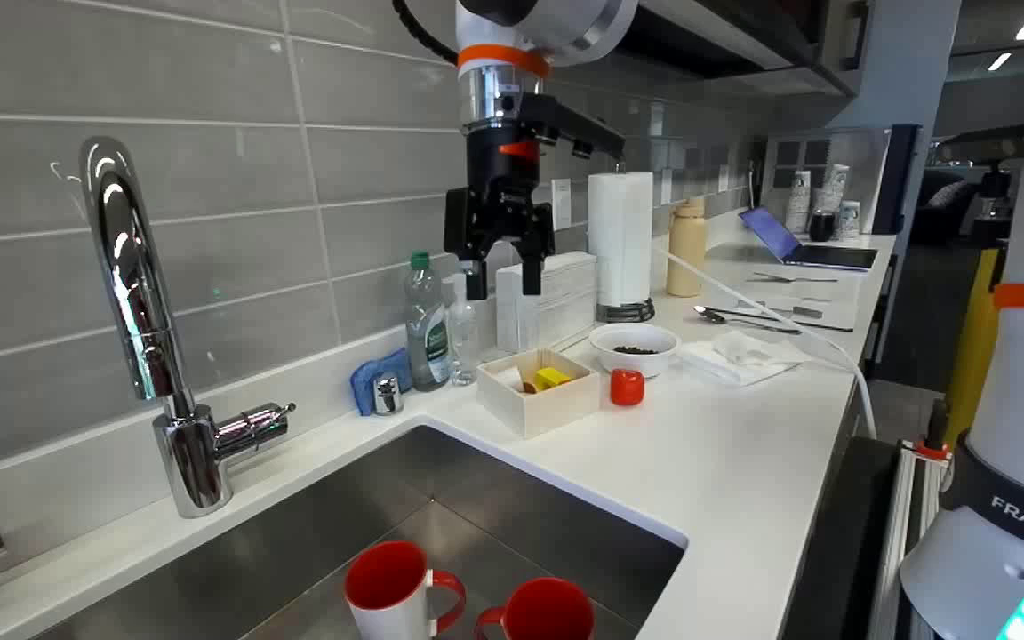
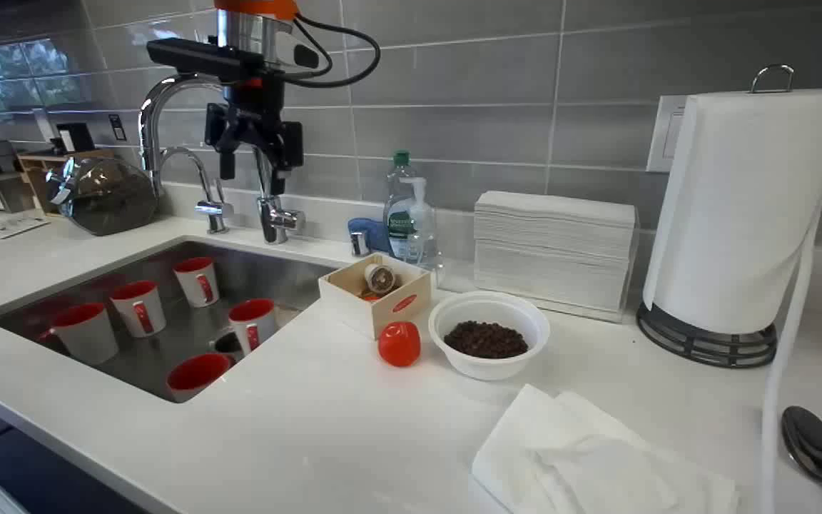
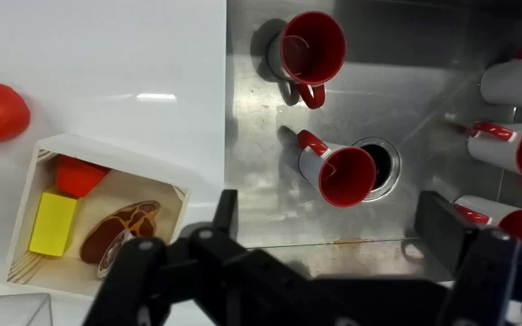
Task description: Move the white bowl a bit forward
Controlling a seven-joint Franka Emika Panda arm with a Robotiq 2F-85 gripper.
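Observation:
The white bowl (image 1: 616,363) stands upright on the countertop and shows in both exterior views. In an exterior view the white bowl (image 2: 486,368) holds a heap of small dark pieces. It is out of view in the wrist view. My gripper (image 1: 505,283) is open and empty, its fingers pointing down. In an exterior view the gripper (image 2: 252,177) hangs high over the back of the sink, well away from the bowl. In the wrist view the gap between the fingers (image 3: 329,213) shows only the sink floor and a mug beyond.
A light wooden box (image 2: 347,310) with small items and a red object (image 2: 399,344) stand beside the bowl on its sink side. Red-and-white mugs (image 3: 347,176) stand in the sink. Soap bottles (image 1: 428,329), a napkin stack (image 2: 554,250), a paper towel roll (image 2: 746,214) and a faucet (image 1: 188,444) line the wall.

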